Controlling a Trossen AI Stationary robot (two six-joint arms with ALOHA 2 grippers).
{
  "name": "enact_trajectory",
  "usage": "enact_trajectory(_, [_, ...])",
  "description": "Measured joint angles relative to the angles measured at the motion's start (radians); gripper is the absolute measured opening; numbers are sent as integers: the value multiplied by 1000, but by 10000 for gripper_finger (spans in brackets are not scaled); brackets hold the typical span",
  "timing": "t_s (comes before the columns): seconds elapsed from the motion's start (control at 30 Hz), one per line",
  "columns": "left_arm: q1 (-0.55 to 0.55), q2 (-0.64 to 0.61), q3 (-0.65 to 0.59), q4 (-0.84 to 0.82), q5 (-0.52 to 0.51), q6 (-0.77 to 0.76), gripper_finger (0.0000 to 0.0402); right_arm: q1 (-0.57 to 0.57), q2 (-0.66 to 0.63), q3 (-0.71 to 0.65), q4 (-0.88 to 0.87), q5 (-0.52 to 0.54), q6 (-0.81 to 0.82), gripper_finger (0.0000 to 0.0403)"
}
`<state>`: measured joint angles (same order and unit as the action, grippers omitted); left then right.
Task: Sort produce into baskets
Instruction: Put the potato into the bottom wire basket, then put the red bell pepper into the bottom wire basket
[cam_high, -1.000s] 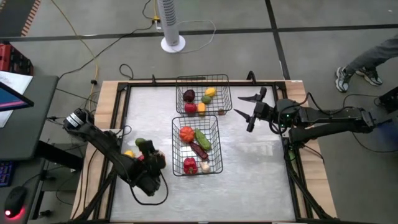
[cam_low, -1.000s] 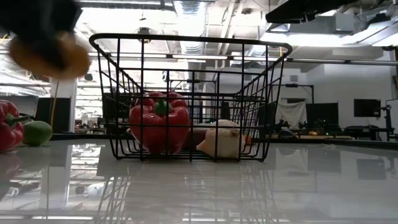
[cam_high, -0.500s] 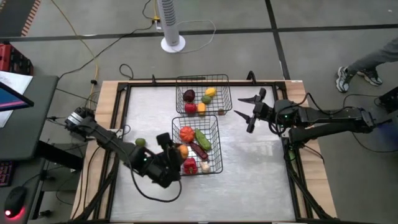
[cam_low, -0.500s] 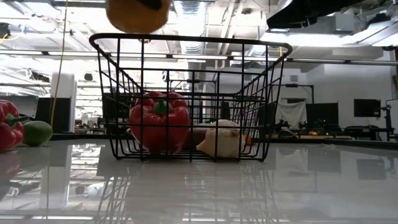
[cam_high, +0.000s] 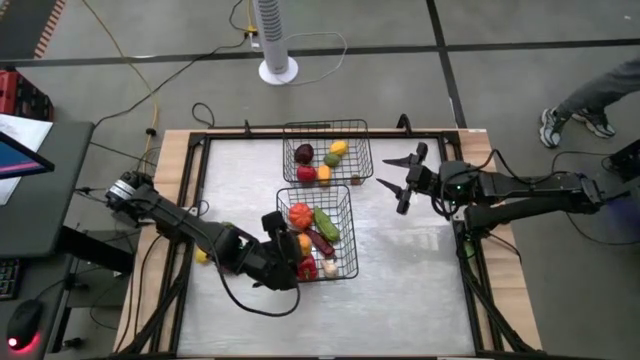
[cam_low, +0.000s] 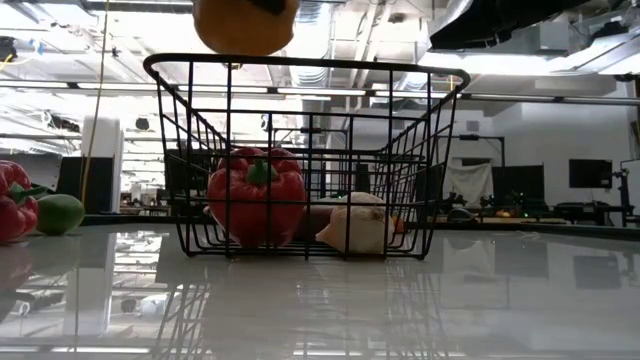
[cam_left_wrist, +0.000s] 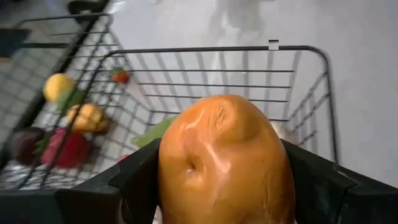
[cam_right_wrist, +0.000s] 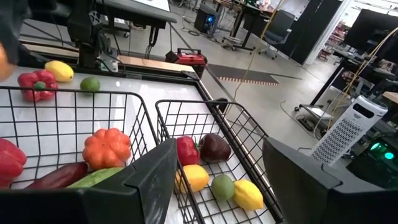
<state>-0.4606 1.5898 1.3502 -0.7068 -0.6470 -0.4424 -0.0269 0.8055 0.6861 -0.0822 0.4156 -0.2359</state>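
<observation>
The left gripper (cam_high: 296, 247) holds a smooth orange fruit (cam_left_wrist: 225, 163) tight between its two fingers, up in the air over the near basket (cam_high: 283, 200). From the low view, the fruit (cam_low: 245, 22) hangs just above that basket's top rim. Inside this basket lie a red pepper (cam_low: 256, 203), a whitish garlic piece (cam_low: 358, 225), an orange pumpkin-like piece (cam_right_wrist: 106, 149), a green piece (cam_high: 326, 223) and a dark maroon one (cam_high: 320, 242). The far basket (cam_high: 357, 130) holds red, maroon, green and yellow pieces. A lemon (cam_right_wrist: 60, 70), a lime (cam_right_wrist: 90, 84) and another red pepper (cam_right_wrist: 37, 83) sit on the table (cam_high: 410, 290). The right gripper (cam_high: 398, 180) waits beside the baskets with its fingers spread, holding nothing. No writing can be read anywhere.
</observation>
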Motion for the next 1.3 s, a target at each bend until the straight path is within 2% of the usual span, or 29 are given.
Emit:
enact_trajectory(0.1, [9, 0, 0, 27, 51, 44, 265, 0, 0, 0, 0, 0, 0, 265])
enact_trajectory(0.27, [14, 0, 0, 26, 49, 110, 272, 0, 0, 0, 0, 0, 2, 265])
enact_trajectory(0.57, [29, 0, 0, 23, 37, 114, 347, 0, 0, 0, 0, 0, 2, 265])
enact_trajectory(0.63, [29, 0, 22, -29, 42, 86, 354, 0, 0, 0, 0, 0, 1, 265])
enact_trajectory(0.77, [29, 0, 102, -180, 67, -4, 355, 0, 0, 0, 0, 0, -1, 265])
enact_trajectory(0.9, [9, -1, 175, -420, 126, -138, 345, 0, 0, 0, 0, 0, -9, 265])
enact_trajectory(1.07, [-76, -1, 111, -720, 203, -427, 326, 0, 0, 0, 4, 0, -28, 265])
enact_trajectory(1.13, [-118, -1, 58, -742, 281, -514, 320, 0, 0, 0, 13, 0, -35, 265])
enact_trajectory(1.3, [-225, 0, -91, -664, 466, -665, 307, 0, 0, 0, 57, 0, -63, 265])
